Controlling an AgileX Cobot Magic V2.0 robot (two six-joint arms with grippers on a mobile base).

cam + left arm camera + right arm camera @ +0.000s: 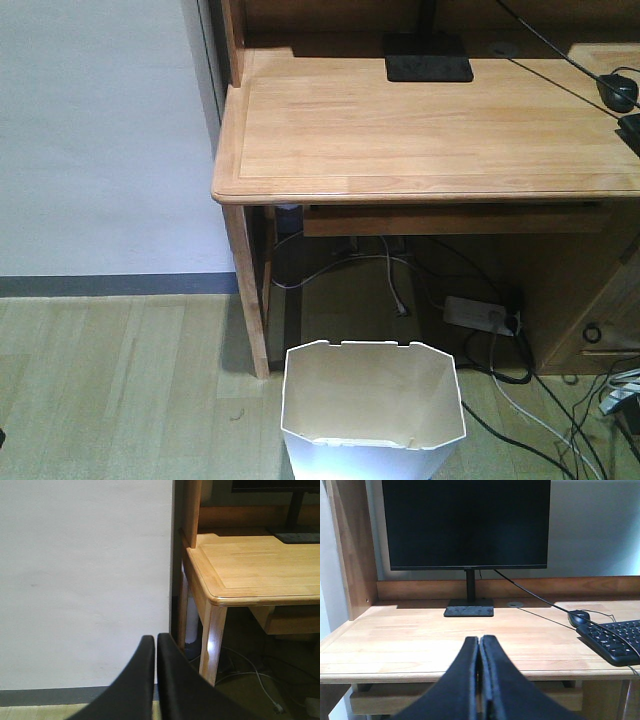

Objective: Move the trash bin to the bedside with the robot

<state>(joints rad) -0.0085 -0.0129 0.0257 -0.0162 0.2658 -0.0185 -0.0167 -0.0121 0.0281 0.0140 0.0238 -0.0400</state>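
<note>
Bin (372, 395) stands on the floor (120, 380) just before the counter (420, 130), handy to a sitter; no bed shows. Your left end effector (155, 640) and right end effector (479, 641) are closed on nothing, no grasp begun.

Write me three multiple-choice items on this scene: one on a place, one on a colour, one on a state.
1. Where is the trash bin? A. On the floor before the desk. B. On the desktop. C. Beside a bed.
2. What colour is its outer wall? A. Black. B. White. C. Blue.
3. How are the left end effector and right end effector? A. Wide open. B. Gripping the bin. C. Shut, empty.
Answers: A, floorboards surround it; B, its front is white; C, each wrist view shows it closed on nothing.
</note>
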